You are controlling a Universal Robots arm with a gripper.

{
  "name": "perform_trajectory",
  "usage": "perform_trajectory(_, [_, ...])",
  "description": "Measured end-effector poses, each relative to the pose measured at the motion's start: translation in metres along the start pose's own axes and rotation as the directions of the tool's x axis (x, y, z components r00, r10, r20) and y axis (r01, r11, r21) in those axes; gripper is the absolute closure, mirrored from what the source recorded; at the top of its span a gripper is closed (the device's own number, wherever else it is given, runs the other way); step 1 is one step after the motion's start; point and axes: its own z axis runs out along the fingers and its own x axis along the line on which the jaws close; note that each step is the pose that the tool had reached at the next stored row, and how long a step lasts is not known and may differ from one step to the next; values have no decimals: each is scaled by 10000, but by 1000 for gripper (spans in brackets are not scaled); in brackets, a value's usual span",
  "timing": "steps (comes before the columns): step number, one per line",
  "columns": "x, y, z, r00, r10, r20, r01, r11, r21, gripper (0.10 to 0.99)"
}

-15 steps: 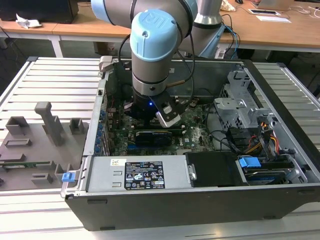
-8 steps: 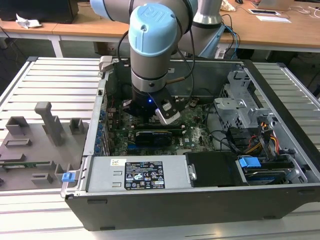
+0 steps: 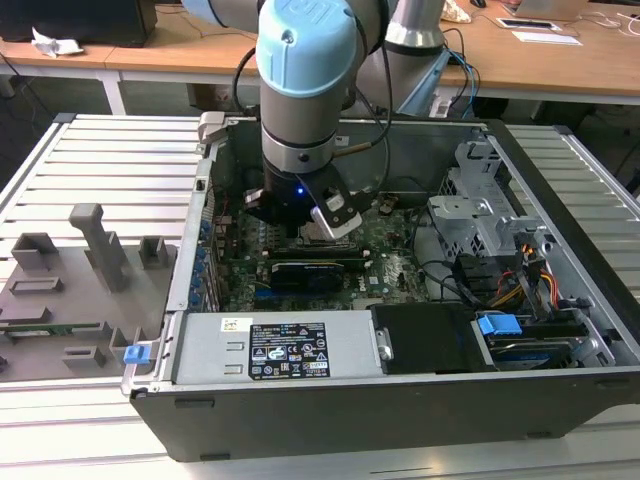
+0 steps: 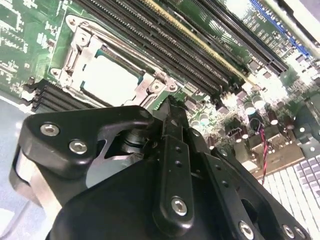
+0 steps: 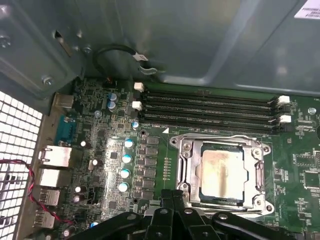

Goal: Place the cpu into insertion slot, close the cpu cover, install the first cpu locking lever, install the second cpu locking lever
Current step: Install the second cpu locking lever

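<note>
The cpu (image 5: 220, 170), a pale silver square, lies flat in its socket on the green motherboard, and is also seen in the second wrist view (image 4: 107, 80). The cpu cover (image 5: 187, 167) is a metal frame lying down around the chip, which shows through its window (image 4: 152, 90). A thin lever (image 5: 260, 172) runs along one side of the frame. My gripper (image 5: 172, 195) hangs just beside the socket's edge, with its black fingers (image 4: 172, 125) shut together on nothing. In the exterior view the gripper (image 3: 300, 222) reaches down into the open computer case.
Long black memory slots (image 5: 210, 107) run beside the socket. A black card (image 3: 305, 270) stands in the board below the gripper. The power supply (image 3: 290, 350), a metal drive cage (image 3: 480, 210) and cables (image 3: 520, 280) crowd the case. A grey fixture tray (image 3: 80, 270) sits at the exterior view's left.
</note>
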Motion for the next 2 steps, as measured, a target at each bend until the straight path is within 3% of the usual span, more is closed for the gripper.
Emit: perform_trajectory(2, [0,0,-1,10000,0,-1,0,10000,0,980])
